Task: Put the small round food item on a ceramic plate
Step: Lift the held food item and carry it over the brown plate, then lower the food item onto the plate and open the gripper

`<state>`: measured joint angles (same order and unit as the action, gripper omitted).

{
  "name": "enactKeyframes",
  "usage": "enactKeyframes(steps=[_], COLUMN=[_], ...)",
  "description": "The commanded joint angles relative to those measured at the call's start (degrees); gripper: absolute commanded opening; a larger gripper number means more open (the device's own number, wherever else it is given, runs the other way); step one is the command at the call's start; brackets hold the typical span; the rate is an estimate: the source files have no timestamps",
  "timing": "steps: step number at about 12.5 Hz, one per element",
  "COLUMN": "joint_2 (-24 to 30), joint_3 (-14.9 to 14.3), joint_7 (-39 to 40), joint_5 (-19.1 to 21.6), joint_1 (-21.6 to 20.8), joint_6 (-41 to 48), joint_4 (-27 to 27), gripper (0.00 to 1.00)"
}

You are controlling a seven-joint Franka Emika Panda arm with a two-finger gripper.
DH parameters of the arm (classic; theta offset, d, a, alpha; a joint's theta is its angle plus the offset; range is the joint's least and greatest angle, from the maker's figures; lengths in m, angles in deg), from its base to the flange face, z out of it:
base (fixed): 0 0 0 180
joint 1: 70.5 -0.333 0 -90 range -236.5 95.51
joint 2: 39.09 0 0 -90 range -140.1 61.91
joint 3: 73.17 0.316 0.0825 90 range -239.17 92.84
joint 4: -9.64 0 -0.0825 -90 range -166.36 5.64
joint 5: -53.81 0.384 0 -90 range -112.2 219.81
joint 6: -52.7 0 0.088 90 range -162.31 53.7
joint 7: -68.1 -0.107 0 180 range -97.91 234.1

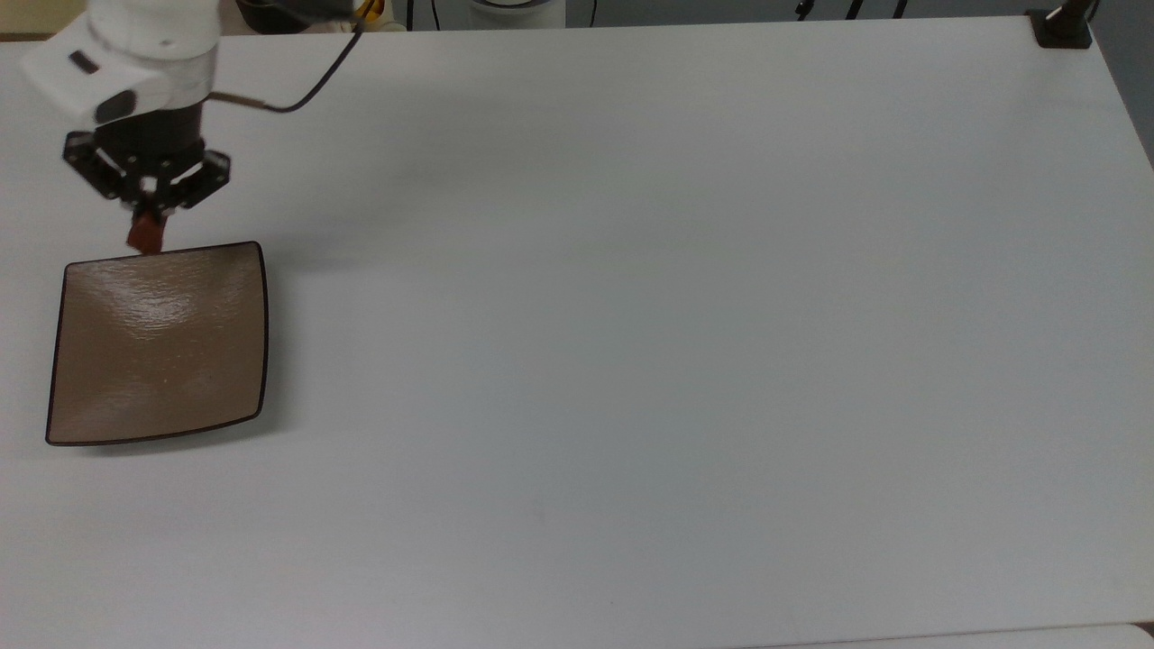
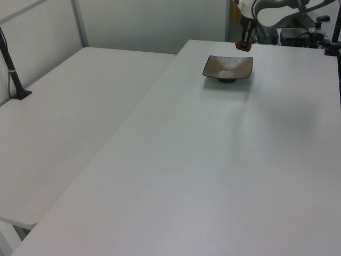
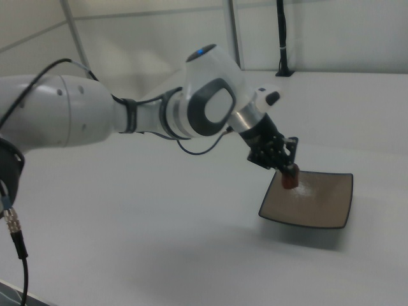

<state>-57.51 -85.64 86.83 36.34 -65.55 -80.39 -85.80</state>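
Claw (image 1: 144,219) pinching the small round food item (image 1: 142,236) at the ceramic plate's (image 1: 158,361) 12 o'clock edge; looks light, glossy, slippery, so grip mid-body.

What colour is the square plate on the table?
The ceramic plate is glossy tan-brown with a thin dark rim, best seen in the top view.

We see a big white table (image 1: 631,361). A black post (image 2: 11,66) stands on a second white table (image 2: 69,122) at the left view's left. A black clamp (image 1: 1064,25) grips the far corner.
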Motion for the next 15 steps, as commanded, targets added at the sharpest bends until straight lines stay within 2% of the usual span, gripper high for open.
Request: enactKeyframes(steps=[1,3,5,7,9,10,11,12,13,15], joint_2=[-6.28,-8.21,-9.62,-10.67,-12.16,-13.22,-14.10,-14.37,-14.63,-14.63], joint_3=[-0.01,0.08,-0.01,-0.01,0.16,0.25,0.43,0.43,0.52,0.52], joint_7=[0.42,0.16,-0.36,-4.65,-9.14,-11.42,-11.70,-11.88,-11.79,-11.27], joint_5=[4.36,10.05,18.74,27.19,30.03,30.04,30.04,30.04,29.25,27.76], joint_1=[2.78,3.66,3.84,3.93,4.10,4.10,4.10,4.10,4.02,4.01], joint_6=[-2.70,-2.88,-3.67,-6.73,-8.68,-8.86,-8.86,-8.86,-8.86,-8.86], joint_4=[5.36,7.11,7.56,8.26,8.87,9.05,9.05,9.05,8.97,8.70], gripper=[0.01,0.01,0.02,0.03,0.05,0.18,0.36,0.71,1.00,1.00])
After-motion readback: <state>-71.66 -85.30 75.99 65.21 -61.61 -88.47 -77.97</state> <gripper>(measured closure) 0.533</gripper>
